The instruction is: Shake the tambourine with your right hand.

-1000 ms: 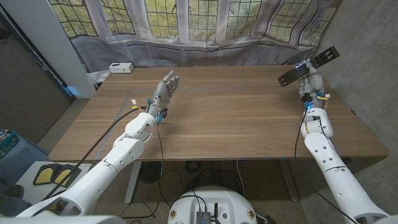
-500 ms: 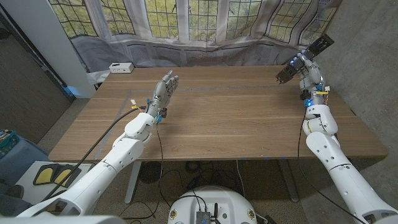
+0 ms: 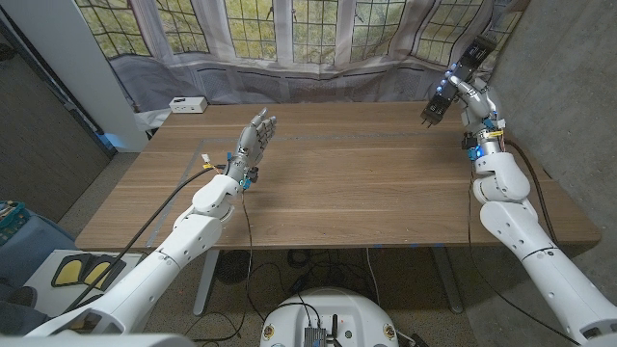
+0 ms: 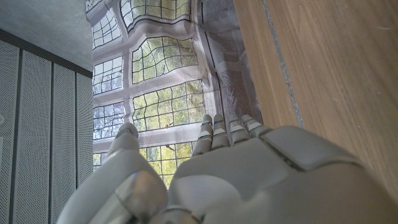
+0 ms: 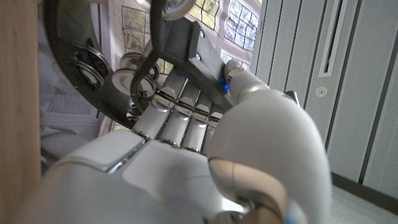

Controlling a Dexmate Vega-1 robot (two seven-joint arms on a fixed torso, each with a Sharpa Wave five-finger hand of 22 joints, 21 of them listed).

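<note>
Overhead, one black tambourine (image 3: 455, 79) is up in the air above the far right corner of the tabletop (image 3: 357, 183), tilted steeply and gripped by the right hand (image 3: 469, 93), whose fingers (image 5: 177, 121) wrap its rim beside the metal jingles. One left hand (image 3: 254, 140) hovers above the tabletop's left side, fingers straight, together, holding nothing. One small white box (image 3: 187, 105) sits at the far left corner.

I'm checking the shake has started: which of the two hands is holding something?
The right hand, raised above the table's far right corner, grips the black tambourine. The left hand holds nothing, fingers extended over the table.
</note>
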